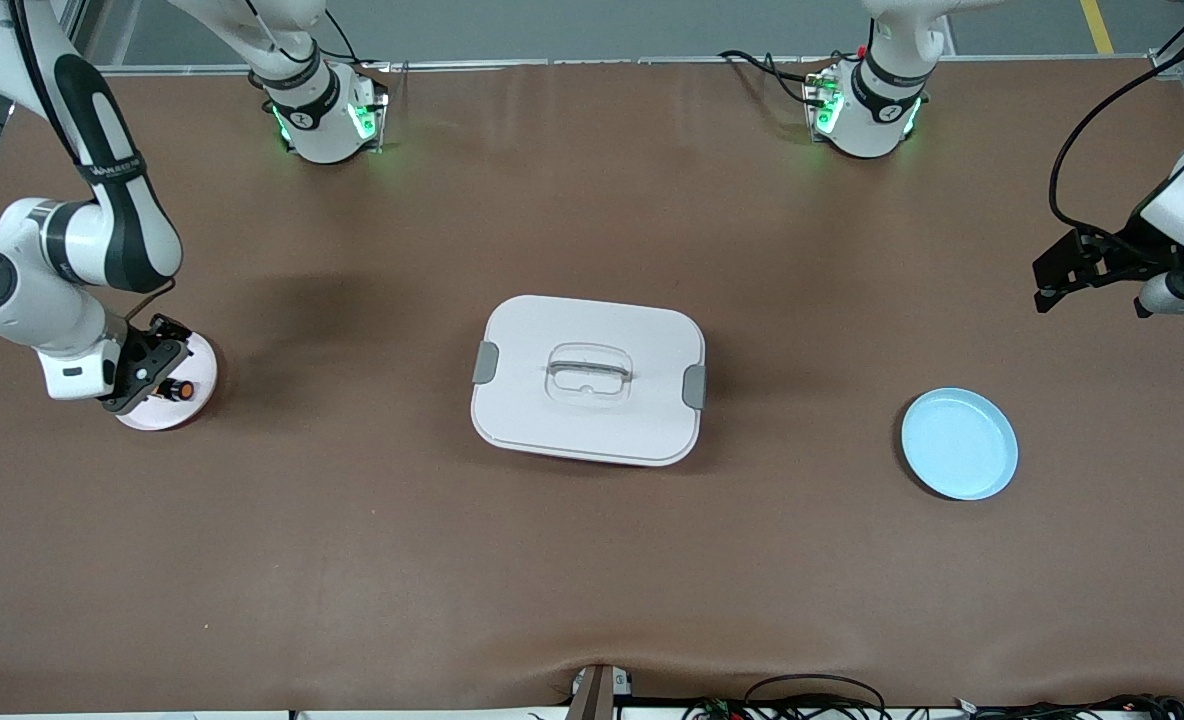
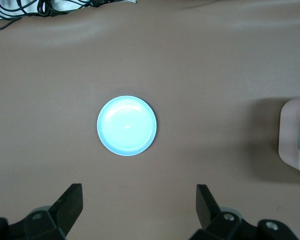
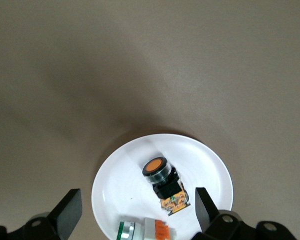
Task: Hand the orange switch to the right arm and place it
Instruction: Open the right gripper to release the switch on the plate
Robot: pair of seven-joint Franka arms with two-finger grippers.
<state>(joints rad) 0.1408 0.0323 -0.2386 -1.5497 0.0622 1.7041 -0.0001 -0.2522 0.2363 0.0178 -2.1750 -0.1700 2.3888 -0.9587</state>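
Brown tabletop [image 1: 352,560] under white box [image 1: 588,378], grey floor [image 1: 592,25] above.

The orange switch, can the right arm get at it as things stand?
Probably yes. The right gripper hangs open right over the white plate where the orange switch lies uncovered; the smaller part beside it leaves room.

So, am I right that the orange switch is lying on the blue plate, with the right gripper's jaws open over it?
Not quite: the orange switch lies on the white plate at the right arm's end of the table, not the blue plate, which holds nothing. The right wrist view shows this. The rest holds: the right gripper is over the switch, jaws open.
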